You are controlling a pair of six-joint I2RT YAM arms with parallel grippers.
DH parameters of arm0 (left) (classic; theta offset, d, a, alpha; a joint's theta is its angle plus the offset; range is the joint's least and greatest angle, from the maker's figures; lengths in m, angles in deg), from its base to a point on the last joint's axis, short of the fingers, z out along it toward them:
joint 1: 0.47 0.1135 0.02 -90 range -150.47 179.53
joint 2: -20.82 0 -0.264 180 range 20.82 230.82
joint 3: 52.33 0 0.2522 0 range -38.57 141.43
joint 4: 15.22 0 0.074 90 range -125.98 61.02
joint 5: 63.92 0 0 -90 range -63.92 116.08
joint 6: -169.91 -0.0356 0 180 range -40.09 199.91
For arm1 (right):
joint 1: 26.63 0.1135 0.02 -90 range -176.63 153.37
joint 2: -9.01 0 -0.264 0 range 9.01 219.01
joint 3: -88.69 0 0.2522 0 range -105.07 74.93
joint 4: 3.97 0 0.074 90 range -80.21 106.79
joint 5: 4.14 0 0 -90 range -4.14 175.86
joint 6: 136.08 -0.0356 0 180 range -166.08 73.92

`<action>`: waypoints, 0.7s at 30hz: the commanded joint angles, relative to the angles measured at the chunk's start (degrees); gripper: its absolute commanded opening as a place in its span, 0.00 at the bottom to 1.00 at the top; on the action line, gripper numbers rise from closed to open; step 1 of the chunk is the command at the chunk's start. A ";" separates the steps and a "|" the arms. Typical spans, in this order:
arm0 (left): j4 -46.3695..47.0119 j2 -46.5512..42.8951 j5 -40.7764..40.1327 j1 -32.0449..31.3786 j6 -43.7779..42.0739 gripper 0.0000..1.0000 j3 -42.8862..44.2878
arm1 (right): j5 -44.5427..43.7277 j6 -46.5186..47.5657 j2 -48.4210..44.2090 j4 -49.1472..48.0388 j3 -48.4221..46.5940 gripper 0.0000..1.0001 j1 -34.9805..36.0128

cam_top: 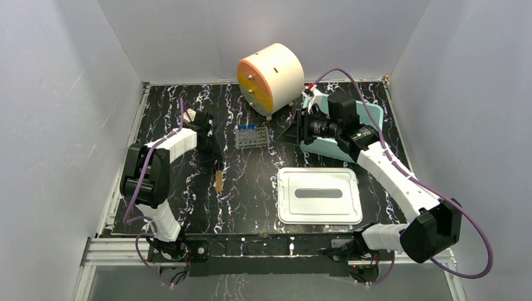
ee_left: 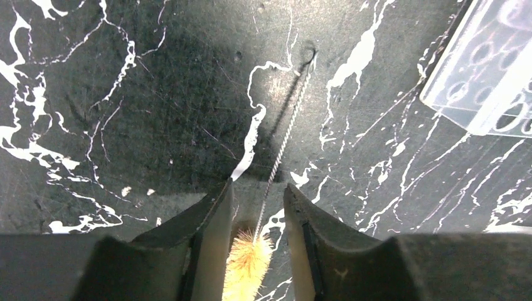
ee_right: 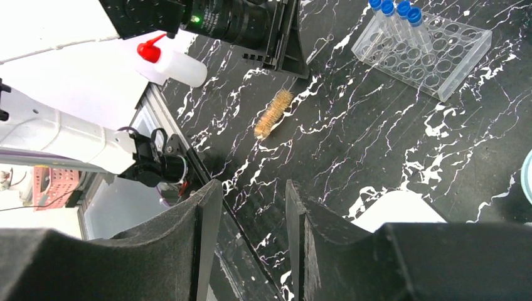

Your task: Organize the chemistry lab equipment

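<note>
Test-tube brush point(cam_top: 219, 182), top view: it lies on the black marbled desk point(cam_top: 251, 210) left of centre, bristle end toward my bases, wire end under my left claw point(cam_top: 215, 157). The clear rack point(cam_top: 253, 136), with blue-capped tubes point(cam_top: 248, 128) along its far side, stands just right of that claw, in front of the round cream-and-orange cabinet point(cam_top: 271, 76). A white lid point(cam_top: 320, 195) lies flat at near right. My right claw point(cam_top: 290, 133) hangs above the desk between the rack and the teal tub point(cam_top: 371, 116).

Left wrist view: my fingers point(ee_left: 210, 216) stand either side of the brush's twisted wire stem point(ee_left: 285, 135), with a gap on each side; the claw is released, not yet clenched on the wire. The tan bristle head point(ee_left: 248, 263) sits low between the fingers. A corner of the rack shows at upper right.

Right wrist view: my right claw is released, its fingers point(ee_right: 207, 213) apart with only desk between them. Beyond lie the brush and the rack, its tubes grouped at one end
</note>
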 commanded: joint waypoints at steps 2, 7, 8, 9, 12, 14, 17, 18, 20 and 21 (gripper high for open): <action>-2.08 2.31 1.72 0.14 -2.22 0.29 2.38 | 0.89 -1.09 -0.54 -3.82 -0.09 0.50 0.05; -2.85 3.98 3.10 0.01 -3.93 0.20 3.59 | 2.64 -0.66 -1.10 -4.27 0.30 0.51 0.12; -3.19 4.55 3.36 -0.08 -4.44 0.19 3.87 | 2.22 -0.67 -1.24 -4.32 0.43 0.51 0.13; -3.44 4.97 3.75 -0.12 -5.08 0.18 4.08 | 1.90 -0.65 -1.36 -4.36 0.57 0.51 0.11; -4.09 6.06 5.18 -0.21 -6.33 0.14 4.02 | 1.16 -0.79 -1.63 -4.32 0.67 0.52 0.07; -4.20 6.23 5.76 -0.34 -6.48 0.10 3.70 | 0.78 -0.93 -1.75 -4.45 0.88 0.52 0.14; -4.10 5.79 5.93 -0.63 -6.73 0.03 3.00 | 0.60 -1.01 -1.77 -4.71 1.06 0.53 0.13; -4.15 5.41 5.87 -0.72 -6.82 0.00 2.87 | 0.47 -1.10 -1.80 -4.79 1.18 0.53 0.12; -4.17 4.20 5.96 -0.70 -7.01 0.00 2.79 | 0.37 -1.17 -1.83 -4.99 1.39 0.54 0.14; -4.11 2.98 6.13 -0.78 -7.12 0.00 2.87 | 0.37 -1.24 -1.79 -5.06 1.48 0.54 0.14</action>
